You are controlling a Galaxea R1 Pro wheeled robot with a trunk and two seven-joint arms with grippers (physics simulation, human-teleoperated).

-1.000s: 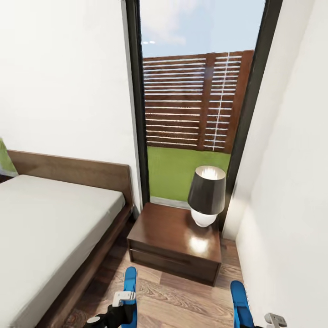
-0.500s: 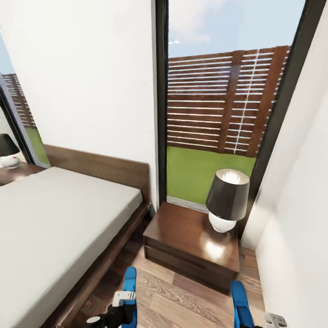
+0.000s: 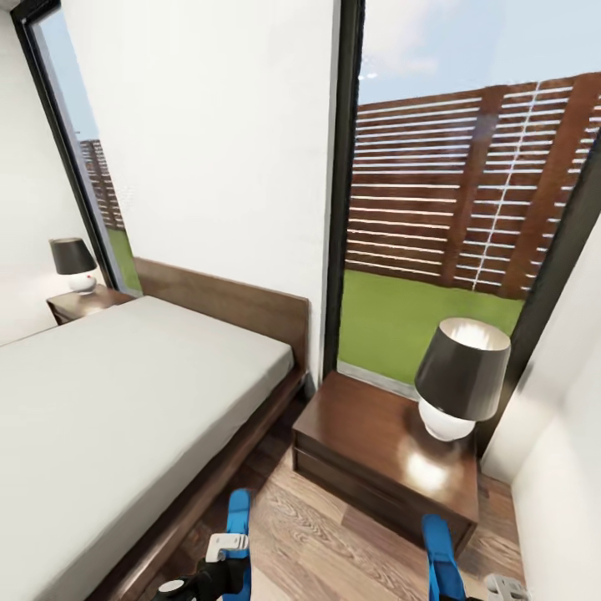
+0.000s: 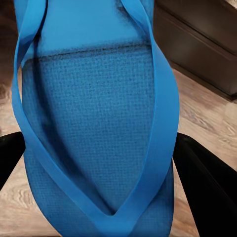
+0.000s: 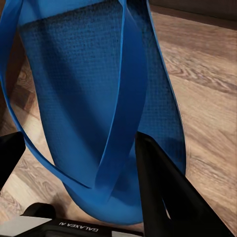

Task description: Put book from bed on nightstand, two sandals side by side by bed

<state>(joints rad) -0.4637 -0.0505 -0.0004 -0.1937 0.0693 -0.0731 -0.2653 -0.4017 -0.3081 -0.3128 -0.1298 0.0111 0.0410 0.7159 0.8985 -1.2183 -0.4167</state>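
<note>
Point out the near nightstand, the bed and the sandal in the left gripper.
nightstand (image 3: 367, 426), head view, bare glossy top.
bed (image 3: 125, 392), head view, middle of the grey mattress.
left sandal (image 4: 98, 123), left wrist view, textured footbed.

White walls (image 3: 209, 150), wood-plank floor (image 3: 334, 542), tall dark-framed glass door (image 3: 467, 209) showing slatted fence (image 3: 467, 184), grass and sky; a black-shaded lamp (image 3: 462, 376) glows.

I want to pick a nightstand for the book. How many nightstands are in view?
2. One nightstand stands by the bed's near side, below the glass door, with a lamp on it. The other is at the far side by the wall, also with a lamp.
</note>
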